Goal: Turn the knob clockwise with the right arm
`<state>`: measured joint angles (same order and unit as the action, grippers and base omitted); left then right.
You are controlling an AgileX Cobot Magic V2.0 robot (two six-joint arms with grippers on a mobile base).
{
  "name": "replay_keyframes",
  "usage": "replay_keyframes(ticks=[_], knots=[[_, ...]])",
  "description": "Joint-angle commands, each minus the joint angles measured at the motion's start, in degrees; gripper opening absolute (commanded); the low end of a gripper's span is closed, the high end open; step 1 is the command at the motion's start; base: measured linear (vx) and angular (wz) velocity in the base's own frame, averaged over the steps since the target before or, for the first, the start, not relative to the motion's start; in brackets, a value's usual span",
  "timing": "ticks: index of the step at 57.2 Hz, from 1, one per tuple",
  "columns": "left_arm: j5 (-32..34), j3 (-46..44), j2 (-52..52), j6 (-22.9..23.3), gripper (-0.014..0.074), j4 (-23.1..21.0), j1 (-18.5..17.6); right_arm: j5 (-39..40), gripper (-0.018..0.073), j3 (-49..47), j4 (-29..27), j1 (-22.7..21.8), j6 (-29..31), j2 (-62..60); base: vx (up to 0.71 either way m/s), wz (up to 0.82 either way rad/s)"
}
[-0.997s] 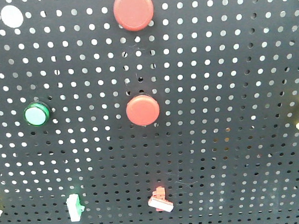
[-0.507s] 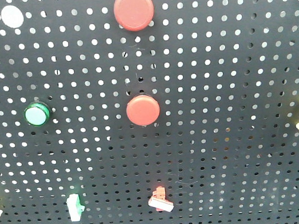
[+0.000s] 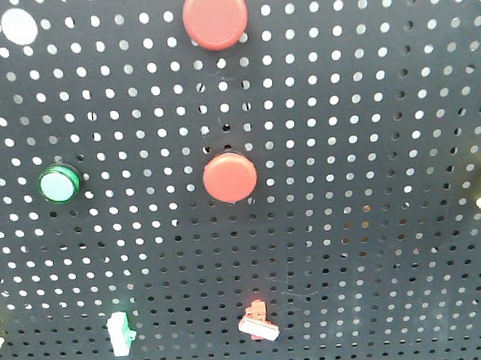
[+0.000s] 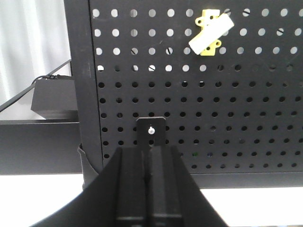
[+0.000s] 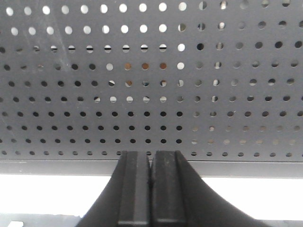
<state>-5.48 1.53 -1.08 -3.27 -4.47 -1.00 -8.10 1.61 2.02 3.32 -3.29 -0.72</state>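
Nearest the right wrist camera, the right end effector [image 5: 151,189] is clenched, its two dark fingers pressed flat together with nothing between them, and it points at the lower part of the black pegboard [image 5: 151,94], apart from it, above a white desk [image 5: 265,194]. In the left wrist view the left end effector [image 4: 149,189] is likewise clenched and empty, aimed at a small black bracket with a screw [image 4: 151,131] low on the board; a yellow and white clip [image 4: 211,32] sits higher up, and a black box [image 4: 53,97] rests beyond the board's left edge. The front view shows the board face on: a red switch [image 3: 258,323] and a white and green switch [image 3: 119,332] near the bottom, a red round knob [image 3: 230,177] at the centre, a green button [image 3: 59,184] to its left, and a larger red knob [image 3: 214,16] at the top. Which red knob is the task's one cannot be told; neither is touched by an arm.
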Motion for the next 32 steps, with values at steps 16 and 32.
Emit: replay_keyframes(ticks=[16, 32], knots=[[4.93, 0.65, -0.53, 0.27, -0.0006, -0.16, -0.37, 4.56, -0.0008, 0.50, 0.82, -0.07, -0.12, -0.66, 0.00, 0.00], [4.93, 0.65, -0.53, 0.27, -0.0006, -0.16, -0.37, 4.56, -0.0008, 0.50, 0.82, -0.07, -0.12, -0.66, 0.00, 0.00]])
